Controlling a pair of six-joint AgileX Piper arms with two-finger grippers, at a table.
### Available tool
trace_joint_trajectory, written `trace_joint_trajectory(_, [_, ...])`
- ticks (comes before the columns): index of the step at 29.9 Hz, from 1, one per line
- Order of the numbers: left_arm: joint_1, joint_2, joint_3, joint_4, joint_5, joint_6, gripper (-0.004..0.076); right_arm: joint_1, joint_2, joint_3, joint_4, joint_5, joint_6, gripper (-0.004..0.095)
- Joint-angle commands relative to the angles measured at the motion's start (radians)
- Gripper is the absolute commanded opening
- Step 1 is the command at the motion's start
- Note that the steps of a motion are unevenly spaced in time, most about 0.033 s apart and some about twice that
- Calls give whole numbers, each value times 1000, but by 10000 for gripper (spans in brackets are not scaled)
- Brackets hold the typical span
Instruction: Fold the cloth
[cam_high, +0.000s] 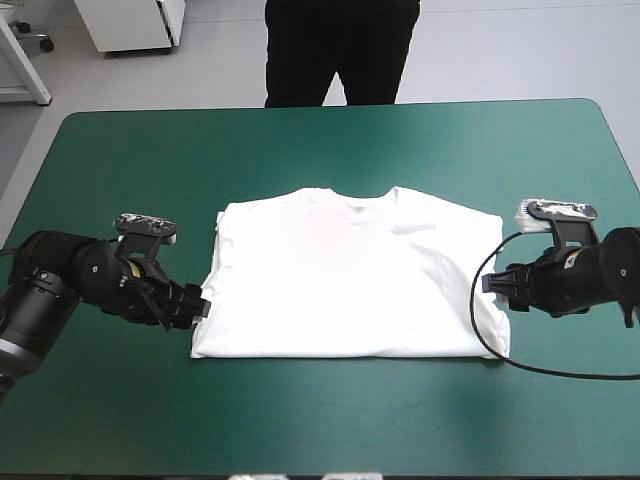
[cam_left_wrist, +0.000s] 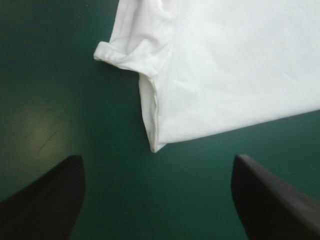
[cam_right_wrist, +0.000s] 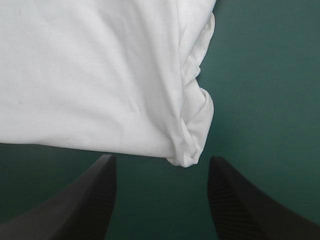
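- T-shirt (cam_high: 350, 280) lies flat, sleeves tucked
- Our left claw (cam_high: 197, 303) and right claw (cam_high: 495, 285) gape empty, facing its near corners
- Next, we reckon: pinch both corners

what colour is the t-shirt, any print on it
The T-shirt is plain white with no visible print; the high view shows it best.

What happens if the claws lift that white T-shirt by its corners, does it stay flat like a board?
Probably floppy: the T-shirt lies limp and flat, and its corner ahead of the right gripper is bunched into soft folds. Likely light, since its edges look thin. Pushed, it would probably wrinkle rather than slide whole over the teal-green cover.
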Motion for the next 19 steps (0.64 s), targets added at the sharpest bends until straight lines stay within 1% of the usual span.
trace_joint_trajectory(1, [0,-2,-28,15,-2,-45,582,1,-17,-34,1,7,-2,513])
trace_joint_trajectory(3, [0,11,-7,10,-25,-50,571,1,-17,-34,1,7,8,513])
trace_joint_trajectory(5, [0,29,32,7,-59,-73,537,1,-17,-34,1,3,18,510])
trace_joint_trajectory(8, [0,54,106,-2,-90,-75,509,1,-17,-34,1,3,21,509])
trace_joint_trajectory(9, [0,61,135,-5,-104,-75,510,1,-17,-34,1,1,21,509])
trace_joint_trajectory(13, [0,83,220,-10,-213,-87,510,1,-17,-34,1,-10,21,509])
trace_joint_trajectory(19, [0,167,265,-42,-304,-78,510,1,-17,-34,-1,-12,21,508])
